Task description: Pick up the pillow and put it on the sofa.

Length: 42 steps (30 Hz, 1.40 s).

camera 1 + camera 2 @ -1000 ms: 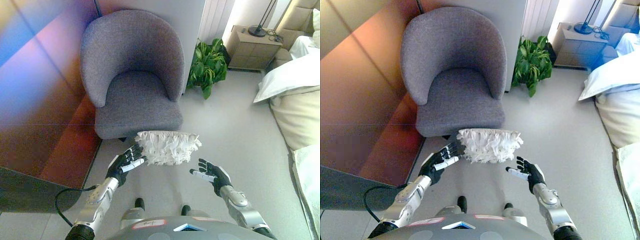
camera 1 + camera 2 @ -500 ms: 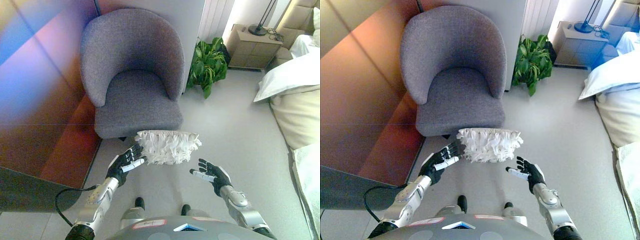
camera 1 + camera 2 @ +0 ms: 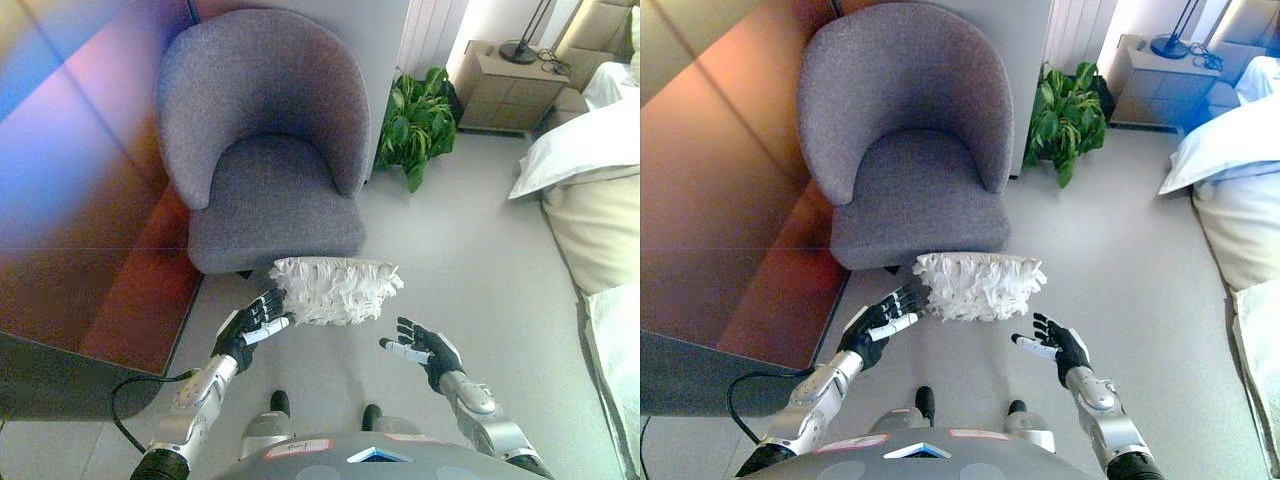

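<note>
Since the pillow [image 3: 337, 290] lies crosswise on the floor before the chair [image 3: 265, 150], the left hand [image 3: 252, 327] touches its left end, nearer; right hand [image 3: 424, 346] stands apart; both released.

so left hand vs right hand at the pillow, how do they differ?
The left hand has its fingertips at the pillow's left edge; the right hand sits clear of the pillow, below its right end. The left hand is higher in view, the right hand lower. Both are open, neither gripping.
</note>
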Available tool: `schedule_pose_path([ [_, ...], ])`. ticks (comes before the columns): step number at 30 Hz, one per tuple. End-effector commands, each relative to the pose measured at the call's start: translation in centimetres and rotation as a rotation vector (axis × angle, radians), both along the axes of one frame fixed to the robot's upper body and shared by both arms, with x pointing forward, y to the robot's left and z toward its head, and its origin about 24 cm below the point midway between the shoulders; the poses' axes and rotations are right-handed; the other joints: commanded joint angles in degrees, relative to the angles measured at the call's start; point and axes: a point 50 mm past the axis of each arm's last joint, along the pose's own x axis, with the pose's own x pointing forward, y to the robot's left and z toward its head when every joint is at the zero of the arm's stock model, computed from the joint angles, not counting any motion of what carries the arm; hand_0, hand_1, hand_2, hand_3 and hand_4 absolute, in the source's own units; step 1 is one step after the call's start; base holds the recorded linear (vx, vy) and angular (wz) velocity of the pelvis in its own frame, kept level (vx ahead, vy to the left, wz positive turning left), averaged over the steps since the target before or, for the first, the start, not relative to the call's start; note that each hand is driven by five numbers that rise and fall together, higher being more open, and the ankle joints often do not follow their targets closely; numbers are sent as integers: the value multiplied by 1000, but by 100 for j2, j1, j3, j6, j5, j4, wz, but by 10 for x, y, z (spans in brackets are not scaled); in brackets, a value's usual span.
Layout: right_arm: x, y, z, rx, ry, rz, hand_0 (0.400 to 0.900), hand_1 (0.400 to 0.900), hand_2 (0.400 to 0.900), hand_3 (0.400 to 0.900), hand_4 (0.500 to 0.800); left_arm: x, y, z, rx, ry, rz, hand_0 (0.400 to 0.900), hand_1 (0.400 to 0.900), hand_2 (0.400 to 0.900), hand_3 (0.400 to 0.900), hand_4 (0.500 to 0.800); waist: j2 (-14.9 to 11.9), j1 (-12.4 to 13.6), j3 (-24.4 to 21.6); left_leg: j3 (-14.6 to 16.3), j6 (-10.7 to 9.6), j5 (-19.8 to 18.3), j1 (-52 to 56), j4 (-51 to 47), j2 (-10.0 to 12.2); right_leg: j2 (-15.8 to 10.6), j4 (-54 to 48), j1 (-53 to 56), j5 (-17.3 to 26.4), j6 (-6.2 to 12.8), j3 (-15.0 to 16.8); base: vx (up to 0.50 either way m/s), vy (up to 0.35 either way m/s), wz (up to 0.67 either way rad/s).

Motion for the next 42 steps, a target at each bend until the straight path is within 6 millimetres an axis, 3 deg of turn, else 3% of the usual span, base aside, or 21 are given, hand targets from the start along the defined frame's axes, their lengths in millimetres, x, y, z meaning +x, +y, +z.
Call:
schedule_pose_path([
  [1, 33, 3, 34, 2, -229, 58, 900, 900, 900, 900, 800, 28, 3, 35, 11, -231, -54, 900, 900, 900, 900, 800, -188, -67, 37, -7, 15, -450, 10, 446, -9, 241, 225, -200, -31, -253, 66, 55, -108, -2],
  [4, 34, 0, 35, -4, -229, 57, 900, 900, 900, 900, 800, 29, 2, 36, 2, -235, -59, 900, 900, 900, 900, 800, -216, -70, 117, -40, -42, -476, -185, 806, 55, 261, 337, -273, -65, -321, 87, 54, -110, -1],
  [7, 35, -3, 36, -13, -231, 58, 900, 900, 900, 900, 800, 30, 2, 39, -11, -253, -73, 900, 900, 900, 900, 800, -323, -113, 228, 103, -9, -572, -543, 1834, 87, 208, 499, -404, -82, -435, 33, 53, -112, 0],
  [11, 33, -14, 35, -34, -228, 54, 900, 900, 900, 900, 800, 29, -1, 40, -35, -271, -94, 900, 900, 900, 900, 800, -370, -151, 424, 212, -1, -233, -1203, 3322, 84, 230, 707, -452, -72, -599, -14, 109, -72, -4],
  [15, 32, -17, 37, -38, -224, 68, 900, 900, 900, 900, 800, 27, -1, 42, -57, -283, -85, 900, 900, 900, 900, 800, -201, -13, 575, 16, -170, 330, -1399, 2554, 152, 376, 850, -255, -338, -544, 182, 282, 86, -29],
  [18, 28, -18, 39, -45, -218, 85, 900, 900, 900, 900, 800, 24, -2, 43, -67, -295, -79, 900, 900, 900, 900, 800, 15, 169, 583, -160, -369, 1059, -1670, 1258, 481, 482, 880, 69, -646, -516, 297, 484, 211, -49],
  [20, 23, -20, 37, -47, -209, 98, 900, 900, 900, 900, 800, 18, -1, 40, -71, -284, -69, 900, 900, 900, 900, 800, 89, 280, 579, -88, -494, 1486, -1821, 585, 684, 452, 861, 413, -829, -481, 339, 530, 202, -49],
  [23, 18, -21, 34, -44, -201, 128, 900, 900, 900, 900, 800, 11, -1, 37, -71, -277, -50, 900, 900, 900, 900, 800, 137, 394, 591, 26, -617, 1816, -2031, 305, 816, 336, 930, 894, -1216, -389, 382, 590, 241, -54],
  [26, 24, -19, 33, -47, -193, 151, 900, 900, 900, 900, 800, 16, 4, 40, -73, -273, -1, 900, 900, 900, 900, 800, 99, 417, 509, 155, -415, 1185, -1960, 511, 777, 30, 1237, 1088, -1462, -138, 463, 553, 306, -48],
  [28, 19, -17, 30, -26, -168, 128, 900, 900, 900, 900, 800, 18, 11, 41, -59, -263, 9, 900, 900, 900, 900, 800, -81, 462, 414, 212, -183, 834, -2015, 910, 475, -249, 1541, 1317, -1345, 67, 508, 600, 322, -17],
  [30, 10, -15, 28, -1, -143, 116, 900, 900, 900, 900, 800, 14, 11, 40, -45, -259, -24, 900, 900, 900, 900, 800, -265, 513, 234, 325, 139, 468, -1953, 1007, 190, -455, 2290, 1200, -527, 323, 477, 487, 295, 7],
  [32, 4, -9, 27, 6, -139, 120, 900, 900, 900, 900, 800, 12, 11, 39, -38, -247, -42, 900, 900, 900, 900, 800, -338, 571, 86, 204, 408, 266, -1788, 866, -196, -611, 3341, 854, 393, 533, 539, 424, 315, 15],
  [34, 4, -5, 27, -16, -147, 116, 900, 900, 900, 900, 800, 12, 13, 38, -10, -244, -51, 900, 900, 900, 900, 800, -209, 550, 35, 115, 576, 70, -1516, 757, -372, -663, 4652, 122, 748, 534, 585, 444, 344, 25],
  [36, 8, -3, 27, -82, -156, 116, 900, 900, 900, 900, 800, 18, 16, 40, 11, -242, -36, 900, 900, 900, 900, 800, -141, 479, 63, 73, 668, -70, -1306, 748, -503, -567, 5006, -606, 710, 423, 533, 372, 222, 35],
  [39, 12, -7, 30, -205, -195, 117, 900, 900, 900, 900, 800, 22, 16, 44, 5, -251, -69, 900, 900, 900, 900, 800, -92, 330, 185, 184, 692, -205, -1050, 813, -581, -471, 4275, -1171, 304, 207, 65, 322, 44, 57],
  [42, 17, -17, 35, -286, -243, 109, 900, 900, 900, 900, 800, 28, 14, 47, 14, -257, -92, 900, 900, 900, 900, 800, -75, 181, 369, 104, 662, -464, -715, 935, -589, -696, 3391, -1532, 516, 147, -115, 285, -149, 67],
])
